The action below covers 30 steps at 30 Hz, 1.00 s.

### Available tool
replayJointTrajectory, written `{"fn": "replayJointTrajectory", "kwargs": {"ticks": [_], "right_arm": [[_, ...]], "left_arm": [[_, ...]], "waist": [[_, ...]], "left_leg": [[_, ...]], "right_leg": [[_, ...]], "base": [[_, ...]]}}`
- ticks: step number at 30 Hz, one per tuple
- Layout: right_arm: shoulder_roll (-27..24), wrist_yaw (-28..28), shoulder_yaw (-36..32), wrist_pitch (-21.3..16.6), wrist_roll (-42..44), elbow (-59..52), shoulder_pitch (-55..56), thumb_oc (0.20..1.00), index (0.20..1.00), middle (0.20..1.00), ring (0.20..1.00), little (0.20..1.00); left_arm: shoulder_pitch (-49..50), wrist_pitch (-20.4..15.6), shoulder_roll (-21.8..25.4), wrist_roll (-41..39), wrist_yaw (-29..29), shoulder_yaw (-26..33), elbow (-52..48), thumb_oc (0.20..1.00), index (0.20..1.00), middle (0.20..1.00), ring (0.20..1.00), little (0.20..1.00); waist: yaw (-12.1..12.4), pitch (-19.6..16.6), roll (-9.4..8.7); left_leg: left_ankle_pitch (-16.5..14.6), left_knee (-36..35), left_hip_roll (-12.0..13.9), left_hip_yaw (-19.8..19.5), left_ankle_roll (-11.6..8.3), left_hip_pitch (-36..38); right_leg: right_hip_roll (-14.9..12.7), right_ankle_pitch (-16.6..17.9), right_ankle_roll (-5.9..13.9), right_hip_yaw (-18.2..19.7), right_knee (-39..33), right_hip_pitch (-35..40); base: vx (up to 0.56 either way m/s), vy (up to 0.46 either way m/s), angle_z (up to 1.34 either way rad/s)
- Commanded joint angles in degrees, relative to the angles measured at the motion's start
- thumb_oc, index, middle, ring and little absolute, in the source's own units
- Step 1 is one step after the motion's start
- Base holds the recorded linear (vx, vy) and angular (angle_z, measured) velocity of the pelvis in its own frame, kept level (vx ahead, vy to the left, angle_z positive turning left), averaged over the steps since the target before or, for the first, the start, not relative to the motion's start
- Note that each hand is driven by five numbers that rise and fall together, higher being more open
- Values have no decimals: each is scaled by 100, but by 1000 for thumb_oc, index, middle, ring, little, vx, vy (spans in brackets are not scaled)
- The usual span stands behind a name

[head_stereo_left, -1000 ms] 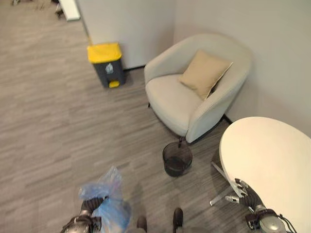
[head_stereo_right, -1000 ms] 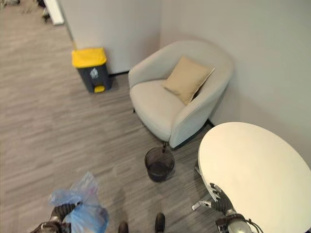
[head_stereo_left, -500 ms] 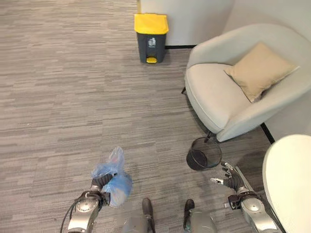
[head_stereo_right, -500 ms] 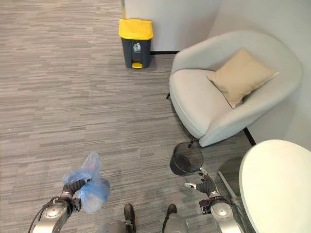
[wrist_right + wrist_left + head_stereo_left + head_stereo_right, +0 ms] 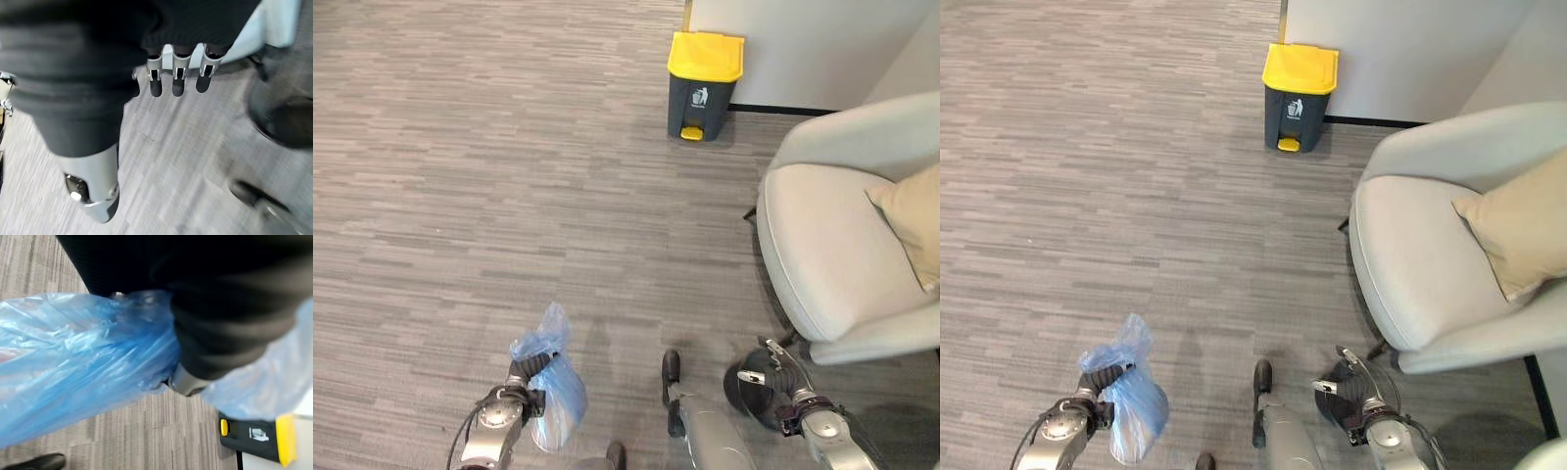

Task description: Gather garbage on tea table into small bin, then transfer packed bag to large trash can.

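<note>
My left hand (image 5: 514,390) is shut on the neck of a blue plastic bag (image 5: 560,406), low at the left. The bag's bunched top sticks up above the hand and its full belly hangs beside it over the carpet. In the left wrist view the bag (image 5: 73,357) billows around the dark cover. The large trash can (image 5: 703,83), dark grey with a yellow lid and yellow pedal, stands far ahead against the white wall. My right hand (image 5: 781,380) hangs open at the lower right, fingers (image 5: 175,81) straight, over the small black mesh bin (image 5: 746,390).
A pale grey armchair (image 5: 1430,255) with a tan cushion (image 5: 1518,220) takes up the right side, close to the small bin. Grey striped carpet (image 5: 489,196) stretches open between me and the trash can. A white wall (image 5: 1400,49) runs behind the can.
The camera has swung left: the table has left the picture and the trash can now sits right of centre. The bag stays in my left hand.
</note>
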Motion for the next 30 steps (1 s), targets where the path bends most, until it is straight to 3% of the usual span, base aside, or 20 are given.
{"fn": "replayJointTrajectory", "kwargs": {"ticks": [1,3,4,6,9,10,12,15,19,21,22,23,24,27,29,30], "right_arm": [[-221,-114,-149,-194,119,-199,-40,1000,1000,1000,1000,1000],[-244,-124,-124,-177,116,-142,-68,1000,1000,1000,1000,1000],[-267,-147,-132,-172,133,-120,-84,1000,1000,1000,1000,1000],[-292,-162,-184,-174,139,-115,-79,1000,1000,1000,1000,1000],[-289,-171,-201,-178,135,-117,-79,1000,1000,1000,1000,1000],[-252,-229,-222,-166,135,-47,-68,1000,1000,1000,1000,1000],[-212,-286,-211,-170,137,61,-86,1000,1000,1000,1000,1000],[-148,-263,-225,-161,83,110,-79,1000,1000,1000,1000,1000],[-29,-220,-169,-126,7,67,-133,1000,1000,1000,1000,1000],[48,-188,-70,-106,-8,58,-347,1000,1000,1000,1000,1000],[48,-188,-70,-106,-8,58,-347,1000,1000,1000,1000,1000],[103,-196,-21,-118,22,16,-449,1000,1000,1000,1000,1000],[106,-186,1,-107,20,13,-480,1000,1000,1000,1000,1000],[62,-157,98,-82,50,35,-576,1000,1000,1000,1000,1000],[59,-157,99,-82,51,36,-577,1000,1000,1000,1000,1000],[27,-133,168,-53,28,30,-609,1000,1000,1000,1000,1000]], "left_arm": [[-8,-361,279,-11,-57,100,-495,200,200,200,200,200],[-25,-351,265,-46,-62,95,-487,200,200,200,200,200],[-30,-340,238,-49,-54,81,-440,200,200,200,200,200],[-28,-338,261,-19,-75,68,-433,200,200,200,200,200],[-17,-335,273,1,-75,60,-449,200,200,200,200,200],[-42,-334,317,31,-48,69,-457,200,200,200,200,200],[-45,-349,300,22,-6,65,-483,200,200,200,200,200],[8,-353,305,35,-38,51,-556,200,200,200,200,200],[8,-326,382,46,-44,90,-596,200,200,200,200,200],[-108,-331,500,21,27,145,-576,200,200,200,200,200],[-108,-331,500,21,27,145,-576,200,200,200,200,200],[-157,-331,530,-7,97,181,-577,200,200,200,200,200],[-170,-334,540,-32,122,198,-565,200,200,200,200,200],[-138,-323,549,-89,139,215,-574,200,200,200,200,200],[-137,-323,546,-89,139,217,-573,200,200,200,200,200],[-129,-300,541,-83,143,252,-519,200,200,200,200,200]], "waist": [[-181,-248,-165],[-153,-224,-191],[-77,-160,-214],[-45,-142,-272],[-25,-128,-267],[161,-87,-108],[266,-62,-103],[334,-148,-105],[392,-265,-260],[440,-252,-402],[440,-252,-402],[444,-257,-395],[426,-235,-370],[345,-143,-330],[336,-123,-321],[291,-56,-389]], "left_leg": [[579,790,116,401,-154,-572],[518,892,140,485,-66,-741],[280,820,102,540,39,-1057],[90,322,5,580,125,-1316],[168,74,-38,562,107,-1427],[1164,-1164,-76,430,-75,-1964],[1446,-1533,-117,335,-126,-2156],[1556,-1662,-76,340,-85,-2060],[1301,-1316,-145,428,100,-2036],[928,-1125,-194,630,320,-1875],[928,-1125,-194,630,320,-1875],[791,-1226,-144,749,411,-1603],[734,-1306,-131,773,421,-1444],[492,-1512,-155,798,445,-950],[482,-1515,-150,786,443,-923],[204,-1548,-232,826,419,-515]], "right_leg": [[-165,-703,537,195,-333,566],[-160,-768,500,247,-343,654],[-180,-881,505,326,-352,841],[-260,-963,566,364,-403,968],[-260,-985,572,381,-418,1014],[-55,-1154,570,507,-605,1416],[-4,-1259,579,629,-669,1630],[-40,-1423,636,790,-665,1917],[-333,-1546,774,980,-335,1947],[-557,-1279,1005,1042,469,1670],[-557,-1279,1005,1042,469,1670],[-584,-918,1065,940,1013,1161],[-577,-869,1044,779,1044,967],[-515,-850,1004,254,536,409],[-510,-854,1004,241,527,444],[-576,-566,1052,-275,-88,52]], "base": [[280,-194,-22],[209,-99,-28],[233,-34,-29],[267,-13,-22],[189,28,-34],[452,92,-54],[446,117,-25],[371,158,-25],[375,206,-45],[334,204,-19],[360,204,-23],[273,136,-48],[441,184,-53],[271,65,-28],[267,13,2],[593,-33,1]]}}
